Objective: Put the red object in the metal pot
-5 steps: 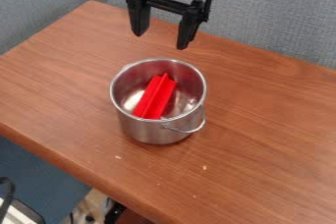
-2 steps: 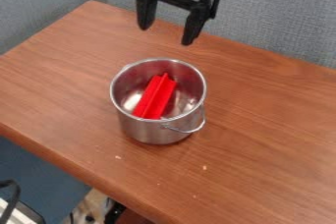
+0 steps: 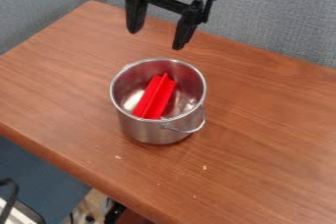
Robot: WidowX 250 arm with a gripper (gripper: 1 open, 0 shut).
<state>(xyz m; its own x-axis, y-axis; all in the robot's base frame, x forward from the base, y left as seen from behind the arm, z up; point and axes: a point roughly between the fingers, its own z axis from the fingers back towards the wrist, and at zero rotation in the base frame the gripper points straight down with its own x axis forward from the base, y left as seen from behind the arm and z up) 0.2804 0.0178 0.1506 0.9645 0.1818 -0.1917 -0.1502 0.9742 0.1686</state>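
Note:
The red object lies inside the metal pot, leaning along its floor toward the far rim. The pot stands on the wooden table near its middle, its wire handle at the near right rim. My gripper hangs above and behind the pot, apart from it. Its two black fingers are spread wide, with nothing between them.
The brown wooden table has its near edge running diagonally at the lower left. A grey wall rises behind the table. Dark floor and some cables show below the table edge at the bottom left.
The gripper shifted slightly above the pot's far side and came back to nearly where it was, staying open. The red object and the pot have not moved.

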